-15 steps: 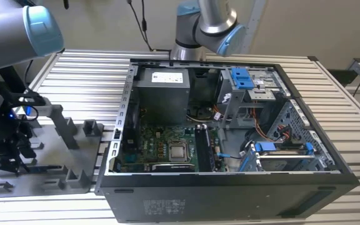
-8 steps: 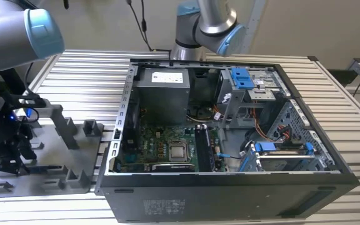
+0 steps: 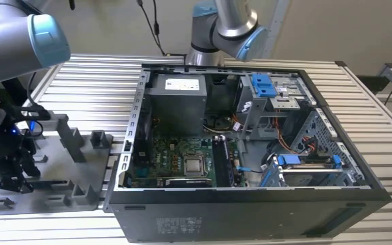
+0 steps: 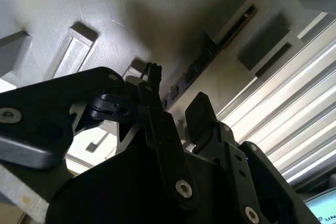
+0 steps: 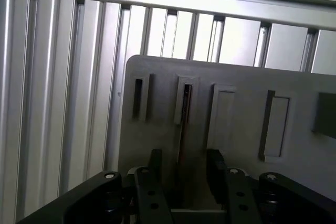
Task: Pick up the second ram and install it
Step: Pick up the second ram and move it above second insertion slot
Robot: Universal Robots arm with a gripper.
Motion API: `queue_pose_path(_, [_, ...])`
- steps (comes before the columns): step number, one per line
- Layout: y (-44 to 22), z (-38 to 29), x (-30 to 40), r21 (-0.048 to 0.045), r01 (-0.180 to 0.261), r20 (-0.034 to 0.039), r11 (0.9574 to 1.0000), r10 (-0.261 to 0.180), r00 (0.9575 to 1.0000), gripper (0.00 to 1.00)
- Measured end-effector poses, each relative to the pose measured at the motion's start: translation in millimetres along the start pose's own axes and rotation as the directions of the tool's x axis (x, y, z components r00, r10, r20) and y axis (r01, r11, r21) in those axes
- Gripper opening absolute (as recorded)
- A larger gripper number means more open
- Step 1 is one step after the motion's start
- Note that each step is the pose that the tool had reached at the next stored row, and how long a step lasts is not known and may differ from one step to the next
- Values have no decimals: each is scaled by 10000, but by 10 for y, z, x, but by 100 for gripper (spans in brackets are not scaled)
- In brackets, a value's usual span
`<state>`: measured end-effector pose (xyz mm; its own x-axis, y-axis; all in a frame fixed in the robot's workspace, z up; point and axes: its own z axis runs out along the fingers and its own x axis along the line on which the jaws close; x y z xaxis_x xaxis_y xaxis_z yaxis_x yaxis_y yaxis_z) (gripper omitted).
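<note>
My gripper [image 5: 185, 169] hovers, fingers apart, straddling the second ram [image 5: 182, 124] in the fixture plate [image 5: 236, 82]; nothing lifted, install undone.

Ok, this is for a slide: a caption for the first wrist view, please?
Open gripper straddling the second ram, which stands on edge in a slot of the grey fixture plate.

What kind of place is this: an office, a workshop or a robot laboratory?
Probably a robotics lab or test cell for computer assembly, not an office. An opened computer case lies on a slatted metal table, a grey fixture plate sits beside it, and a robot arm stands behind.
</note>
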<state>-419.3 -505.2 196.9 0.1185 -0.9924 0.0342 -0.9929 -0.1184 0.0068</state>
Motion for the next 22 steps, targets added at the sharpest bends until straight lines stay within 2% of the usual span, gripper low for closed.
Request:
queue_pose_path(18, [0,8,0,-1,0,-6,10000,0,10000,48])
queue_pose_path(20, [0,8,0,0,0,-6,10000,0,10000,46])
queue_pose_path(22, [0,8,0,0,0,-6,10000,0,10000,33])
